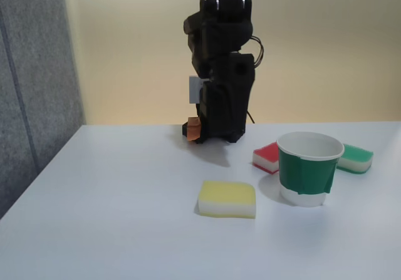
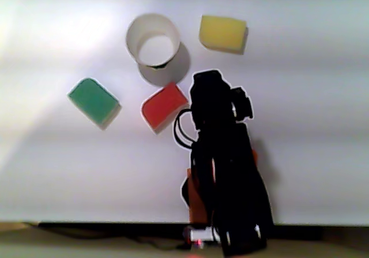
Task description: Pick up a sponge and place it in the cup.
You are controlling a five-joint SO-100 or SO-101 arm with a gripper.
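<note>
Black arm (image 1: 220, 73) folded upright on itself at far edge of desk (image 1: 125, 230), links stacked compact, top joint highest. Orange part low at base, left side in fixed view. Cable loops out at right of upper links. In other view arm (image 2: 222, 154) reads as dark silhouette. Tool tucked into folded body; jaw state unreadable.

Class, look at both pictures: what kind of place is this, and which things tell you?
Probably an indoor robot practice bench: a plain white table against a bare wall, a small black arm, and test props, three sponges and a cup.
</note>
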